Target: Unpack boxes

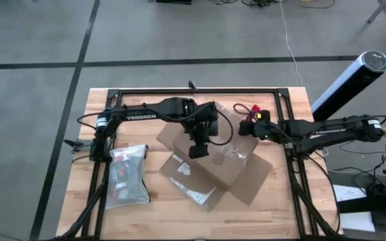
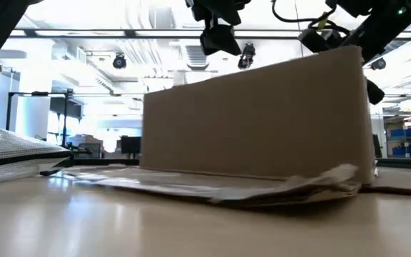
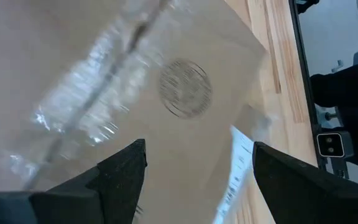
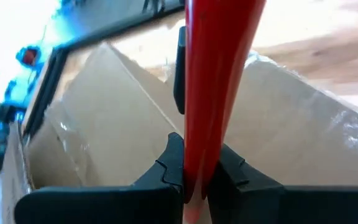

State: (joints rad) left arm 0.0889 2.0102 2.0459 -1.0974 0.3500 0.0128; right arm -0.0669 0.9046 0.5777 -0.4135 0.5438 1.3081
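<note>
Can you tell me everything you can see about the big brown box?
The cardboard box is brown corrugated card, lying skewed on the wooden table with flaps spread flat. Shiny clear tape and a round printed stamp show on it, plus a white label. The open left gripper hovers above it. A zip pouch lies apart.

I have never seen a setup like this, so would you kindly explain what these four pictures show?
Two dark robot arms work at a wooden table. One picture looks straight down, one looks level across the tabletop, and two come from cameras on the arms' wrists. A brown cardboard box lies in the middle with its flaps spread open. A translucent zip pouch lies beside it, on the left arm's side. The left gripper hovers open over the box, holding nothing. The right gripper is shut on a red utility knife at the box's edge.
</note>
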